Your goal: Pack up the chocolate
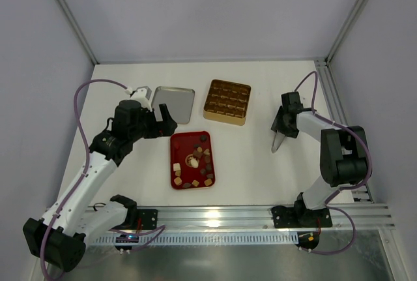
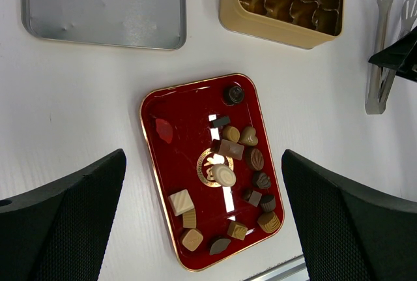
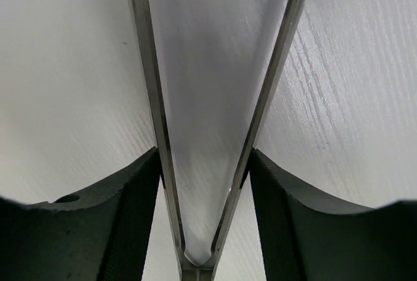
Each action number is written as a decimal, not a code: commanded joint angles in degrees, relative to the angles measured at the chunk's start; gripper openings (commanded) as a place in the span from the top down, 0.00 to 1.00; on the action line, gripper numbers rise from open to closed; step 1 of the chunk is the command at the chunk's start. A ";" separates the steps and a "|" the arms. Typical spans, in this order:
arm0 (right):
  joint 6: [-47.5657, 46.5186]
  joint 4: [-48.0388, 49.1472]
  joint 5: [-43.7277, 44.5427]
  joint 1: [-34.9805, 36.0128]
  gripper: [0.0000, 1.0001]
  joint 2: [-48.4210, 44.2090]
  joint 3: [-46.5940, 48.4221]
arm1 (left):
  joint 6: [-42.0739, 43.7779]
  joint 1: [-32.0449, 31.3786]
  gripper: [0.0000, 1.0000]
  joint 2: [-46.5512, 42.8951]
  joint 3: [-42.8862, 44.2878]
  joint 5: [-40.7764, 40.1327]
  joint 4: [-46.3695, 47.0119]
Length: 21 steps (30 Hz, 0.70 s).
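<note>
The chocolate (image 1: 195, 160) lies as several small dark brown and tan pieces on a red tray (image 1: 179, 143) at the table's middle. The left wrist view shows a whitish round piece (image 2: 223, 175), tan cubes (image 2: 181, 201) and dark lumps (image 2: 253, 158) on the tray (image 2: 172, 163). My left gripper (image 1: 159, 119) hangs open and empty above the tray's far left end; the left wrist view (image 2: 203, 157) shows it well above the pieces. My right gripper (image 1: 282, 126) is shut on metal tongs (image 1: 279, 143), whose two arms (image 3: 151, 98) sit between its pads, at the right.
A square gold tin (image 1: 227, 102) with empty grid compartments stands behind the tray, its wall (image 2: 260, 25) showing in the left wrist view. Its silver lid (image 1: 174, 103) lies flat to the left (image 2: 104, 4). The tongs (image 2: 381, 79) lie flat on the table.
</note>
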 commanded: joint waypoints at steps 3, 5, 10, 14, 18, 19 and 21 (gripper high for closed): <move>-1.04 -0.40 -1.20 -0.22 0.48 -1.64 0.79 | 0.73 -0.04 0.00 0.26 1.83 0.27 0.95; -1.56 -1.45 -1.55 -0.14 0.52 -3.39 0.79 | 0.73 -0.04 0.00 0.26 1.91 0.18 0.95; -2.79 -4.62 -2.70 -0.05 0.54 -9.71 1.23 | 0.73 -0.04 0.00 0.08 1.74 -0.17 0.95; -3.41 -7.69 -3.92 -0.13 0.53 -14.64 1.23 | 0.82 -0.04 0.00 -0.18 1.83 -0.43 0.86; -3.85 -10.33 -4.89 0.13 0.53 -18.34 1.14 | 0.82 -0.04 0.00 -0.10 1.91 -0.35 0.86; -4.11 -10.86 -5.33 0.30 0.53 -18.95 1.23 | 0.82 -0.04 0.00 -0.18 1.91 -0.35 0.86; -4.11 -12.18 -5.77 0.31 0.53 -20.89 1.40 | 0.90 -0.04 0.00 -0.18 1.91 -0.35 0.86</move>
